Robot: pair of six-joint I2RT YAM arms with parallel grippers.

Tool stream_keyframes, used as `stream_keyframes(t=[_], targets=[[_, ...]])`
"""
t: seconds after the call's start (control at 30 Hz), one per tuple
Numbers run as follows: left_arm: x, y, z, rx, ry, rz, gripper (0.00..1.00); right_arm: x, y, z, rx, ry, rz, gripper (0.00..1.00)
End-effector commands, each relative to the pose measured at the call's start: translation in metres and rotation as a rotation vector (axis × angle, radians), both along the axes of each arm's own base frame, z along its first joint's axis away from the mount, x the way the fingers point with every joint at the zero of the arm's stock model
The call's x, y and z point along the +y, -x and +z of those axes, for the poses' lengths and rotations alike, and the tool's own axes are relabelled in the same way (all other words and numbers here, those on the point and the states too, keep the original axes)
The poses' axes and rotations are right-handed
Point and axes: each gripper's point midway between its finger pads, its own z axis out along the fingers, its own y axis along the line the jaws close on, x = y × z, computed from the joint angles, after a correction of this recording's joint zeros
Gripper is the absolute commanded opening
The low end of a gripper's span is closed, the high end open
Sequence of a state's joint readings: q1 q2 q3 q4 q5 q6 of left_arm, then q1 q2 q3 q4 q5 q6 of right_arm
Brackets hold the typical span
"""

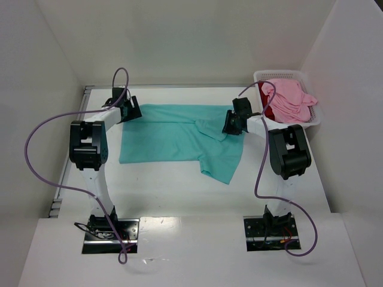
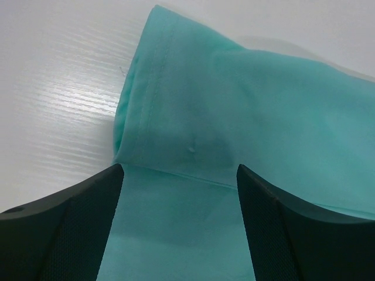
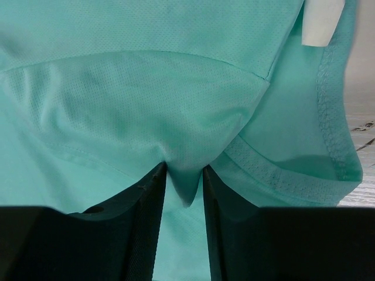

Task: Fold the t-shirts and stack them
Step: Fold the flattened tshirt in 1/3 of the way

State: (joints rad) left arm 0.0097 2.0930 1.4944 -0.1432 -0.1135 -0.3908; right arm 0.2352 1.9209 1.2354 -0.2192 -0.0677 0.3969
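Note:
A teal t-shirt [image 1: 173, 137] lies spread on the white table, one sleeve pointing toward the near right. My left gripper [image 1: 133, 112] sits at its far left corner. In the left wrist view that gripper [image 2: 180, 170] is open, its wide-set fingers straddling the flat teal cloth [image 2: 246, 99] by a folded hem. My right gripper [image 1: 229, 124] is at the shirt's far right part. It [image 3: 184, 170] is partly open around a pinched fold of teal fabric [image 3: 146, 88] beside the collar seam. A light pink t-shirt [image 1: 290, 98] and a dark red one [image 1: 270, 112] lie in the basket.
The white plastic basket [image 1: 281, 74] stands at the far right corner against the wall. White walls close in the table on the left, back and right. A white neck label [image 3: 319, 23] shows at the teal shirt's collar.

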Motion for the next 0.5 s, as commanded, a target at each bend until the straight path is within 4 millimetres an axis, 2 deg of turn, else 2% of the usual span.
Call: stream_keyframes(t=[0.0, 0.07, 0.17, 0.23, 0.27, 0.33, 0.47], targets=[[0.015, -0.008, 0.006, -0.017, -0.024, 0.017, 0.86, 0.005, -0.021, 0.031, -0.105, -0.019, -0.005, 0.38], [0.020, -0.008, 0.006, -0.017, -0.024, 0.027, 0.86, 0.006, -0.021, 0.032, -0.104, -0.026, 0.001, 0.42], [0.025, -0.007, 0.001, -0.008, -0.024, 0.036, 0.76, 0.009, -0.022, 0.033, -0.112, -0.038, 0.009, 0.42], [0.025, -0.006, -0.005, 0.003, -0.023, 0.036, 0.72, 0.011, -0.021, 0.029, -0.099, -0.044, 0.017, 0.38], [0.024, -0.006, -0.009, 0.012, -0.017, 0.030, 0.69, 0.012, -0.024, 0.033, -0.108, -0.052, 0.010, 0.33], [0.024, -0.006, -0.009, 0.012, -0.016, 0.030, 0.61, 0.012, -0.023, 0.024, -0.090, -0.048, 0.010, 0.29], [0.024, -0.007, -0.013, 0.011, -0.017, 0.030, 0.52, 0.011, -0.022, 0.020, -0.081, -0.046, 0.010, 0.18]])
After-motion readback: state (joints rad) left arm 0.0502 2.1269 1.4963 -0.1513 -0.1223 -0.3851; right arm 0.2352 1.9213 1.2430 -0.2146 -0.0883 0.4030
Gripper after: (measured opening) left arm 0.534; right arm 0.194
